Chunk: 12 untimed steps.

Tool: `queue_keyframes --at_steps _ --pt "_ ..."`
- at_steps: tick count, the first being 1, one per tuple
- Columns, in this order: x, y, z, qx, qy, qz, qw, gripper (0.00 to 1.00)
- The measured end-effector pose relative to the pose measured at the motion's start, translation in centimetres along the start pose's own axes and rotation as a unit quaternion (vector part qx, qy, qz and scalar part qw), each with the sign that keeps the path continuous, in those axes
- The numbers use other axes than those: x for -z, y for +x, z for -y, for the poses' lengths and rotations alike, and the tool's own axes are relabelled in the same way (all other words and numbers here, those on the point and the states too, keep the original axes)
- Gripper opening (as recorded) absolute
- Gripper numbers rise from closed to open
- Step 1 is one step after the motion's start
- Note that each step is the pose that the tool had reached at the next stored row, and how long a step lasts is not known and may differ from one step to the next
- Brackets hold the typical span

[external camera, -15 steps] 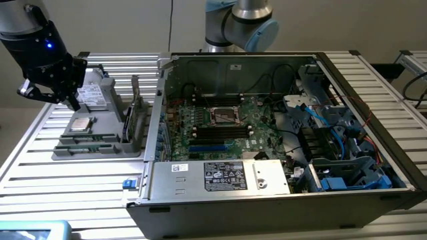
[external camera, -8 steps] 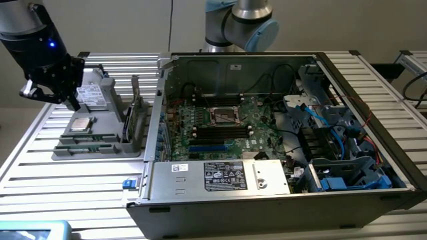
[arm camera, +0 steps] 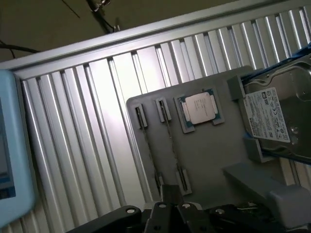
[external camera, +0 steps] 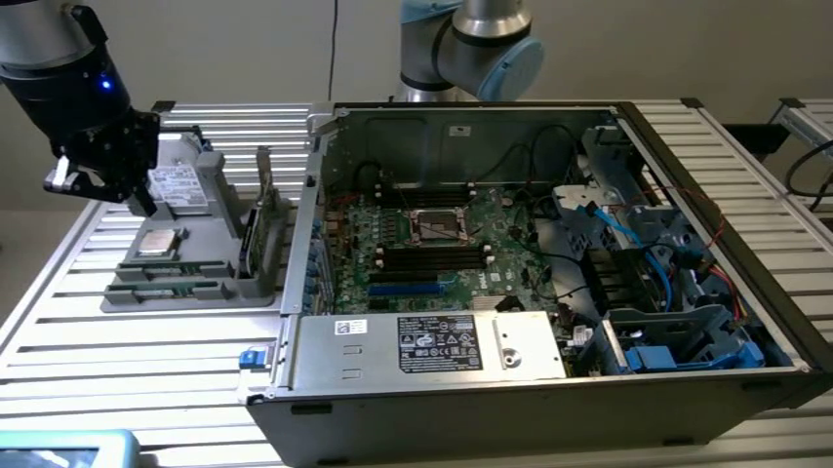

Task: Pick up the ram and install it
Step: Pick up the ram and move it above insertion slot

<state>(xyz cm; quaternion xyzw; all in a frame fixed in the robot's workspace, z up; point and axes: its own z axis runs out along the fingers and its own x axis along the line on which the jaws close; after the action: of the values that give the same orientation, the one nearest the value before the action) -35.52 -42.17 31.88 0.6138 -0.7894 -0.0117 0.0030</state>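
Observation:
The ram sticks (external camera: 269,232) stand on edge in the slots of a grey parts tray (external camera: 195,291), to the exterior view's left of the open computer case. In the wrist view a ram stick (arm camera: 171,141) shows as a thin line edge-on between the tray's slot holders, close ahead of my gripper (arm camera: 170,195). My gripper (external camera: 94,183) hangs above the tray's near end, by the ram sticks, shut with nothing in it. The motherboard (external camera: 430,244) lies inside the case, with black memory slots (external camera: 430,259) beside the processor socket.
On the grey tray (arm camera: 204,155) also lie a square silver processor chip (arm camera: 200,108) and the hard drive (arm camera: 274,116). The case walls (external camera: 312,195) rise between tray and motherboard. Cables and drive bays fill the case's right side. A light-blue object (external camera: 59,448) sits at the near left.

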Motion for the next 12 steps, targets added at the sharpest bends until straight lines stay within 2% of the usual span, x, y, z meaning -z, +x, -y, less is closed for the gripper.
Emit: queue_keyframes --at_steps 4,7,10,12 --pt "-0.02 0.0 0.01 0.036 -0.0003 -0.0008 0.9993 0.11" --pt "-0.03 0.01 0.01 0.064 -0.0006 -0.0014 0.998 0.11" --pt "-0.05 0.0 0.0 0.09 -0.0008 -0.002 0.9959 0.11" --pt "-0.05 0.0 0.0 0.093 -0.0008 -0.002 0.9957 0.11"
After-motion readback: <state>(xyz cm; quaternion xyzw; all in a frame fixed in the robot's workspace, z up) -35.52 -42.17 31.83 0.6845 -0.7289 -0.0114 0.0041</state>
